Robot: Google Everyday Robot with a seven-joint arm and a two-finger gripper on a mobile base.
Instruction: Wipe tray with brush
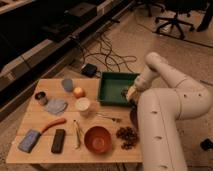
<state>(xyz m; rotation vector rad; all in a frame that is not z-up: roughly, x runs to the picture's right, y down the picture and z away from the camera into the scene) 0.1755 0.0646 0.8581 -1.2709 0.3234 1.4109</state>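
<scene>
The dark-green tray (114, 88) stands at the back right of the wooden table (45, 120). My gripper (129, 96) reaches down over the tray's right inner side, at the end of the white arm (165, 75). A pale tan brush (131, 92) with a darker end shows at the gripper, its tip down in the tray near the right wall. The arm hides part of the tray's right rim.
A round orange-red bowl (97, 138), an orange-handled tool with a blue-grey head (37, 135), a black bar (58, 140), a cloth (55, 105), cups (67, 84), an orange fruit (79, 92) and dark berries (127, 135) lie on the table. Cables (105, 57) lie on the floor behind.
</scene>
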